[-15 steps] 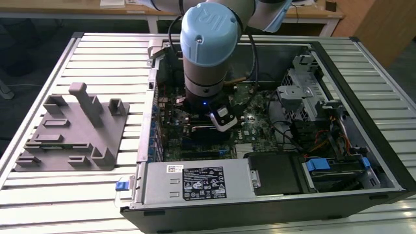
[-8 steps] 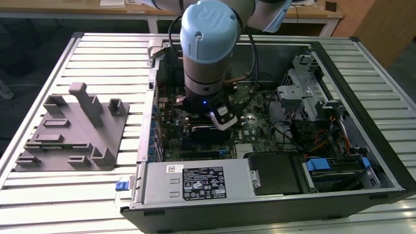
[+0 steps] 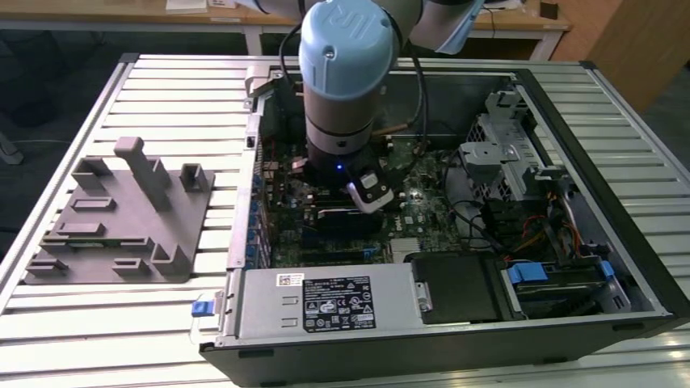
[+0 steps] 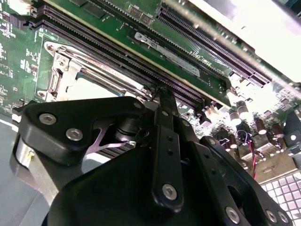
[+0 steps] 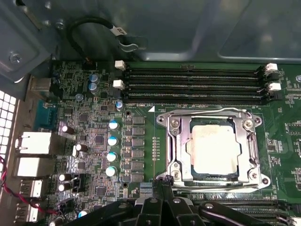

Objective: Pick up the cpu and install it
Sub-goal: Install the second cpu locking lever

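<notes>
An open computer case [image 3: 453, 202] lies on a slatted metal table [image 3: 161, 97]. The robot arm [image 3: 342, 89] reaches down into the case over the green motherboard [image 5: 94, 141]. In the first wrist view, the cpu [image 5: 214, 150], silvery and square, sits inside the metal-framed socket [image 5: 211, 146], beside the long black memory slots [image 5: 193, 84]. The gripper [image 5: 163, 180] hangs just at the socket frame's edge, fingers drawn together and holding nothing. A grey plastic fixture [image 3: 119, 214] rests on the table to the exterior view's left of the case.

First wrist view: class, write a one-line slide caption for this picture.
The cpu sits inside the motherboard socket's metal frame, below the memory slots, with the gripper near the frame's edge.
</notes>
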`<state>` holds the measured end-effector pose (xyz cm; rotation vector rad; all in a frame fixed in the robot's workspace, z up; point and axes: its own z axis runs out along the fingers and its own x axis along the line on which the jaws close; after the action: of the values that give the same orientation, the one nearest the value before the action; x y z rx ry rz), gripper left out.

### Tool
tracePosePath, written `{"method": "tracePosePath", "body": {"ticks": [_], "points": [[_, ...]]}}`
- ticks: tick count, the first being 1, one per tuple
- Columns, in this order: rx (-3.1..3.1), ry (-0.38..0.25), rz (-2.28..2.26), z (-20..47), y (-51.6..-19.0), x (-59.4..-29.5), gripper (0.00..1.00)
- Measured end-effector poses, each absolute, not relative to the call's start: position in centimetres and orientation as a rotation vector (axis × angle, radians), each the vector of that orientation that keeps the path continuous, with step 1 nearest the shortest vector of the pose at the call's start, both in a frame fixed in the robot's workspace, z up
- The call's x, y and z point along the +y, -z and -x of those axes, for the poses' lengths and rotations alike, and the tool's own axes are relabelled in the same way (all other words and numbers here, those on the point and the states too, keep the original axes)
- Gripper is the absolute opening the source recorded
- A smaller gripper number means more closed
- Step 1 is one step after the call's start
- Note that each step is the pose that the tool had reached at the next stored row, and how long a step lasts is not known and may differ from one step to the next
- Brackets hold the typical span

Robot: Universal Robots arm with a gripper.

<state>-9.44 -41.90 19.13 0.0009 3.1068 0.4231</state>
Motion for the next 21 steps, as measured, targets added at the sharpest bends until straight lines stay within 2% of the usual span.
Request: {"method": "tracePosePath", "body": {"ticks": [21], "points": [[3.103,-0.413,0.0,9.65,-18.82,-41.59,0.11]]}}
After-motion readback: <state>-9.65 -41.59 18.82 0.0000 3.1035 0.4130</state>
